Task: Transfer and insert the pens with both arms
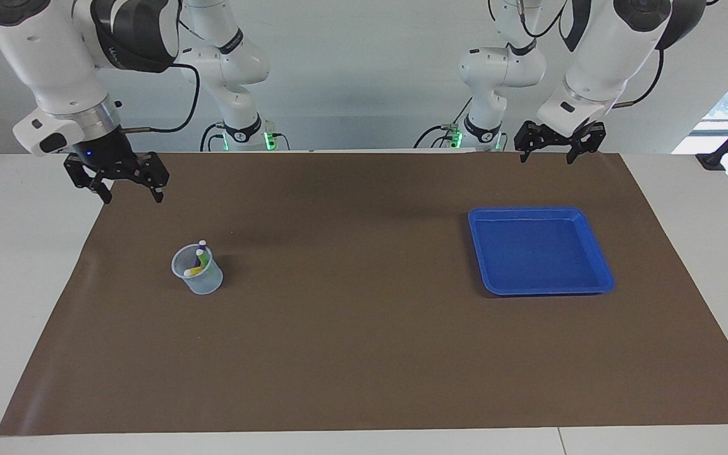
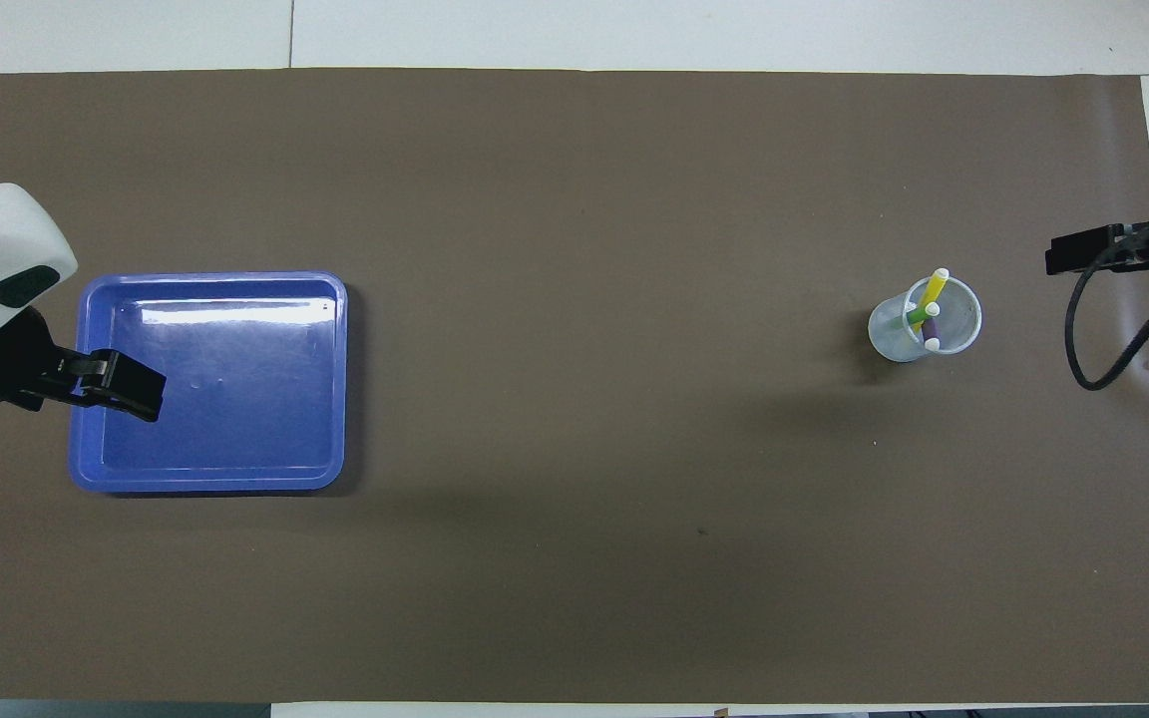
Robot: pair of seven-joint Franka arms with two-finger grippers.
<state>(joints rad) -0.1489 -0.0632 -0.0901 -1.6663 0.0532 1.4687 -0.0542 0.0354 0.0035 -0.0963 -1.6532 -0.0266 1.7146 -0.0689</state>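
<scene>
**Ana:** Where did you have the pens at that point?

**Me:** All three stood in the cup (image 1: 198,273), on the mat (image 1: 364,354) toward the right arm's end. The purple pen (image 1: 201,249) and green pen (image 1: 200,258) stood fairly upright. The yellow pen (image 1: 194,271) leaned across the rim, caps up. The tray (image 1: 541,210) at the left arm's end was bare.

**Ana:** And the grippers?

**Me:** The right gripper (image 1: 133,197) hung high over the mat's right end, well apart from the cup, fingers spread and holding nothing. The left gripper (image 1: 546,158) hung over the mat's left end above the tray, also spread and empty.

**Ana:** So what step did you think you were on?

**Me:** I judged the inserting done and the job down to parking both arms.

**Ana:** How would you do that well?

**Me:** I meant to keep the right arm high and route it away from the cup, never across it. The cup looked light, and the leaning yellow pen stuck out past the rim, so a brush could have tipped the lot. I wanted the fingers left spread, so nothing could snag on the way. Before calling it finished, I planned to check from overhead that all three caps (image 2: 942,272) sat within the cup (image 2: 889,339).
</scene>
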